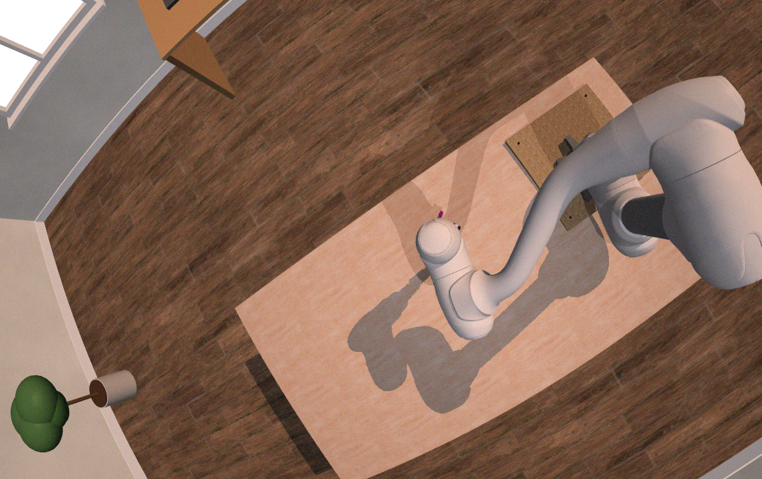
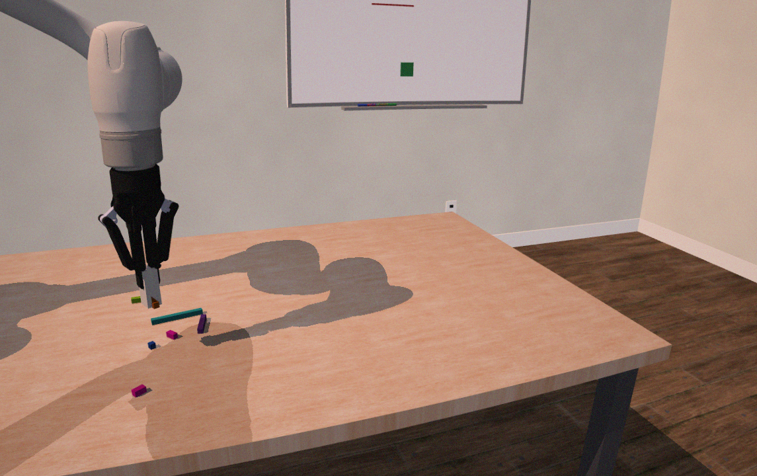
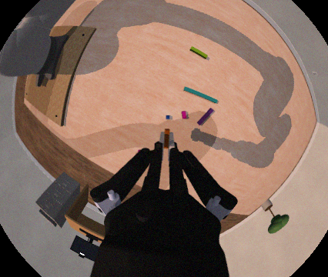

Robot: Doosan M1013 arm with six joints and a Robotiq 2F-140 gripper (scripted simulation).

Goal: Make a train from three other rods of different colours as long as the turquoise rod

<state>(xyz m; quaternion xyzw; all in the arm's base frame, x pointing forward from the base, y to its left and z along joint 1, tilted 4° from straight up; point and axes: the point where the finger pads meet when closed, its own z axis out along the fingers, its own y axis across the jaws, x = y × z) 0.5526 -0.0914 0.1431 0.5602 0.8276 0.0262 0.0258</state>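
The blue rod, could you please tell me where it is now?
In the wrist view, the blue rod lies on the table left of the nearer magenta rod, just beyond the gripper's fingertips.

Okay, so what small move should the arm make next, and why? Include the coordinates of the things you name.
I'd probably lower the orange rod (image 2: 155, 304) (image 3: 167, 134) flat onto the table, with room for a train away from the spare rods. The gripper (image 2: 151, 305) (image 3: 166, 138) holds it aloft, and orange, lime (image 2: 135, 300) (image 3: 199, 52) and blue (image 2: 151, 345) (image 3: 168, 117) together would match turquoise (image 2: 176, 316) (image 3: 201, 95); lime and blue lie apart.
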